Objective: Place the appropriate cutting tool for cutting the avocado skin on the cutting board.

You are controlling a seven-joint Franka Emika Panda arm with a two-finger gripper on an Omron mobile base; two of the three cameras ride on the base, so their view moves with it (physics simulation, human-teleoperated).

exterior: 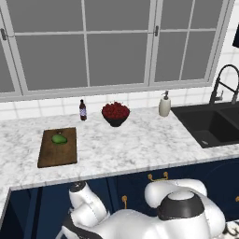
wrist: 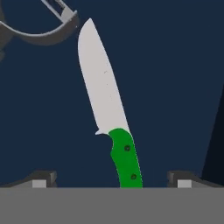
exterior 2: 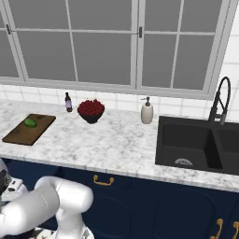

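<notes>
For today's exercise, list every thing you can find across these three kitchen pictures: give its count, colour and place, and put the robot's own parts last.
cutting board: one, dark brown, left on the counter.
avocado: one, green, on the far part of the board.
bottle: one, dark, by the tiled wall, right of the board.
bowl of red fruit: one, dark, right of the bottle.
soap dispenser: one, cream, left of the sink.
sink: one, black, set in the counter on the right.
faucet: one, black, behind the sink.
counter: one, white marble over navy cabinets.
knife: one, green handle, pale blade, in the hand view.
peeler: one, grey, beyond the blade's tip.
gripper: one, dark tips wide apart beside the knife handle.
</notes>
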